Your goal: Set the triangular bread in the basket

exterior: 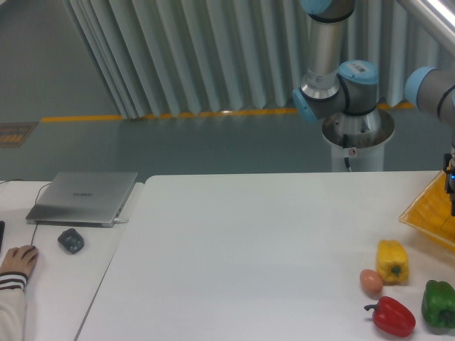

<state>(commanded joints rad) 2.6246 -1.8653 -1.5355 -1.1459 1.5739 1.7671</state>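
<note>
- The yellow basket [435, 213] sits at the far right edge of the white table [242, 256], cut off by the frame so only its lattice corner shows.
- A dark sliver of the end effector [451, 186] pokes in at the right edge, right over the basket's far wall; I cannot tell whether its jaws are apart or together, or whether anything is in them.
- The triangular bread is nowhere I can make out from here.
- The arm's grey and light-blue joints [334, 92] stand behind the table on a round base [357, 138].
- In front of the basket lies a yellow pepper [392, 261], with a small tan egg [371, 281] touching its left side.
- Nearer the front edge, a red pepper [392, 317] and a green pepper [439, 304] lie side by side.
- Over on the left, a closed laptop [85, 197], a dark mouse [70, 240] and a person's hand [17, 260] rest on an adjoining table.
</note>
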